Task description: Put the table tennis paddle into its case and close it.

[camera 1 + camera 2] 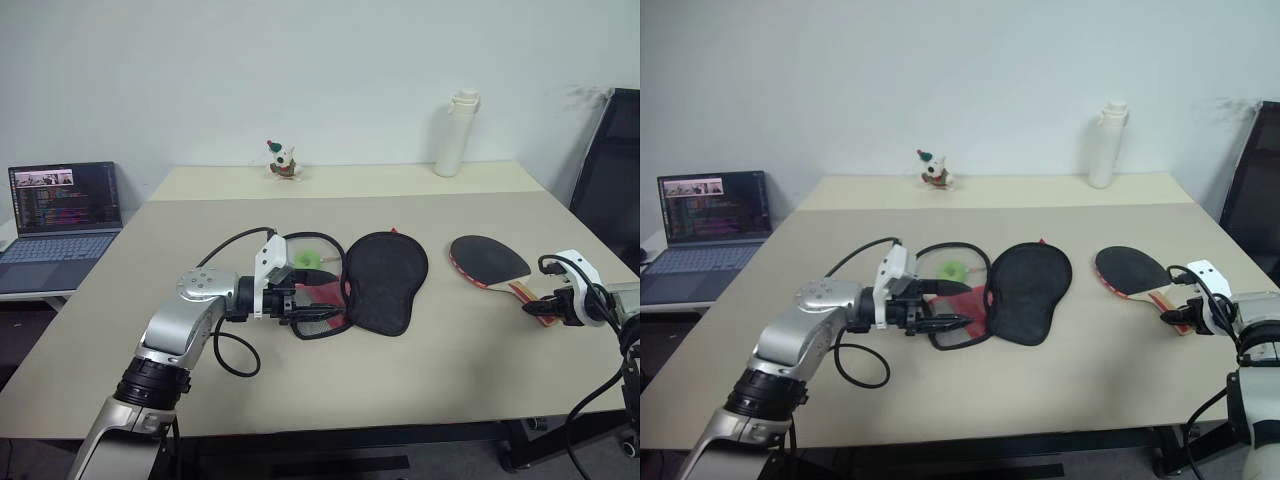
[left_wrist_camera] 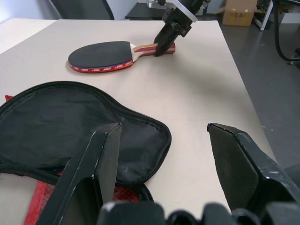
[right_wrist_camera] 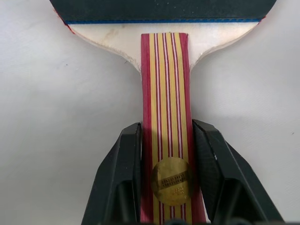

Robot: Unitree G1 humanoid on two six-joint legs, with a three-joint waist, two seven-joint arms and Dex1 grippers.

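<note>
Nearest the robot, the left gripper [image 1: 952,304] reaches sideways over the beige table [image 1: 430,360] with its two black fingers spread apart and nothing between them, its tips at the near-left edge of the case [image 1: 385,280], which lies unzipped with its black flap up and red lining showing beneath. Off to the right, well apart from the case, the table tennis paddle [image 1: 489,260] lies flat with its black rubber up, and the right gripper [image 3: 165,161] has its fingers pressed against both sides of the striped wooden handle. Farther back stand a small figurine [image 1: 284,160] and a white bottle [image 1: 456,134] near the wall, with an open laptop [image 1: 62,215] off the left side.
</note>
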